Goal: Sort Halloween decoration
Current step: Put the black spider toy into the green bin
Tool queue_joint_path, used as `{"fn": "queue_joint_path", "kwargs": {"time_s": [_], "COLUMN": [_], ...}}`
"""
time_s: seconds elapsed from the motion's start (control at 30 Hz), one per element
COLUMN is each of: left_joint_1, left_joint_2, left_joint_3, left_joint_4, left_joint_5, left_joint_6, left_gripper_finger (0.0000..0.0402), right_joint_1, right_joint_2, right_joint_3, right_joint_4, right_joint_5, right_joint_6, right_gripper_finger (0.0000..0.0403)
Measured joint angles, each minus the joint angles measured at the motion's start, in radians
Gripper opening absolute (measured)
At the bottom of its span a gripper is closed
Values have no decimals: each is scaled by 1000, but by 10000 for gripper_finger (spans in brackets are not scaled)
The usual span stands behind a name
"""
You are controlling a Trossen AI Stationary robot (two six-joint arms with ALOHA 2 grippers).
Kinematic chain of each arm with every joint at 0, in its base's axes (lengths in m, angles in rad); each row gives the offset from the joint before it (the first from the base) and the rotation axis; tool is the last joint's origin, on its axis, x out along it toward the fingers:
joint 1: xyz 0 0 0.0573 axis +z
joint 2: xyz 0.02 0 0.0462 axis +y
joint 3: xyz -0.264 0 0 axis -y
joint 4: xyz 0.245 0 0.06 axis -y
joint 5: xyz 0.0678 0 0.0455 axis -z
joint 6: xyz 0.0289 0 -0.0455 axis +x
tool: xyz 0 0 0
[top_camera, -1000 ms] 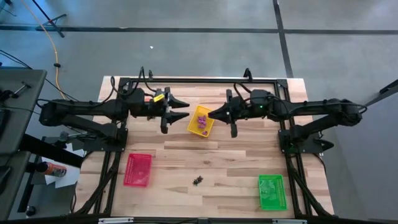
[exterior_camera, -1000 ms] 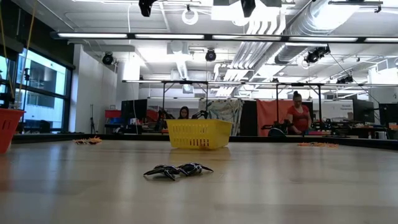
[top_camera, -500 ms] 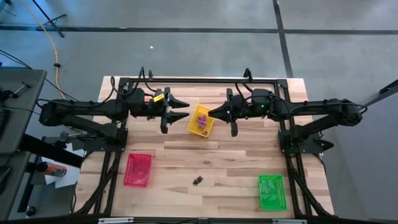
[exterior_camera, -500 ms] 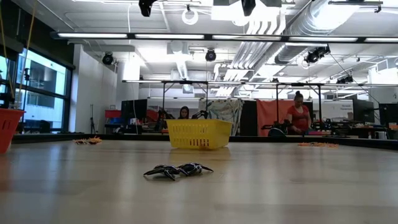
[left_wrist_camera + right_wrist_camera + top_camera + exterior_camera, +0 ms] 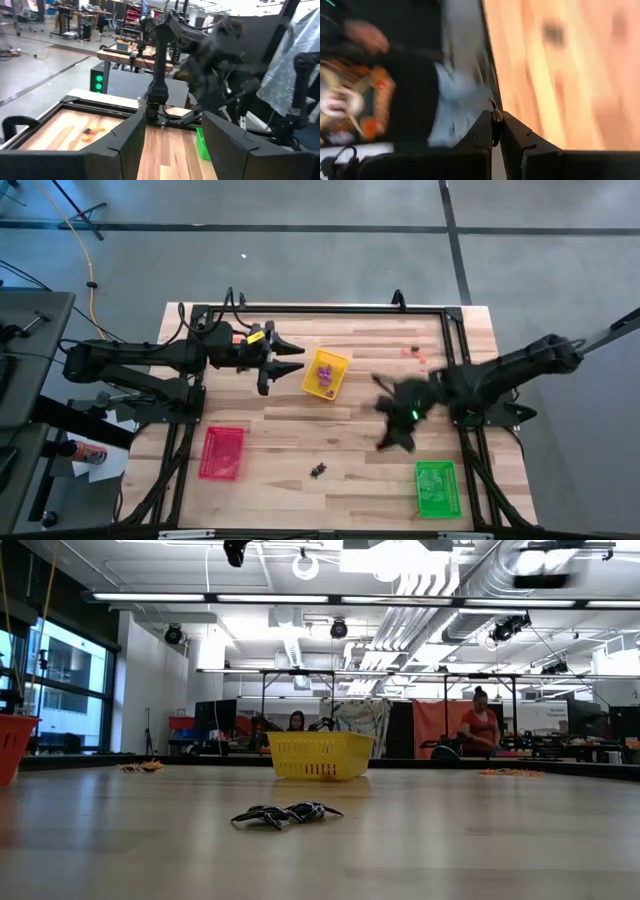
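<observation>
Two grippers face you: left gripper (image 5: 298, 356) hangs spread beside the yellow tray (image 5: 324, 373); right gripper (image 5: 385, 438), blurred, seems pinched together above bare table (image 5: 330, 430).

Bright, even ceiling light, soft shadows. Glare off the tubes at twelve o'clock in the low view. Right arm (image 5: 470, 390) smears; right wrist view blurs throughout.

right hand (image 5: 395, 425) motion-blurred, purple trinkets (image 5: 326, 377) in yellow tray (image 5: 312, 385) too small to identify
</observation>
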Motion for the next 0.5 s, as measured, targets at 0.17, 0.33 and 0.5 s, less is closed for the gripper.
{"fn": "queue_joint_path", "kwargs": {"time_s": [0.17, 0.33, 0.5], "left_joint_1": [-1, -1, -1], "left_joint_2": [0, 0, 0], "left_joint_3": [0, 0, 0], "left_joint_4": [0, 0, -1], "left_joint_5": [11, 11, 11], "left_joint_6": [0, -1, 0], "left_gripper_finger": [182, 182, 182], "right_joint_1": [269, 472, 591], "right_joint_2": [0, 0, 0], "right_joint_3": [-46, -96, -179], "right_joint_4": [-44, -40, -33], "right_joint_5": [121, 213, 250], "right_joint_6": [343, 748, 1091], "right_gripper_finger": [7, 7, 7]}}
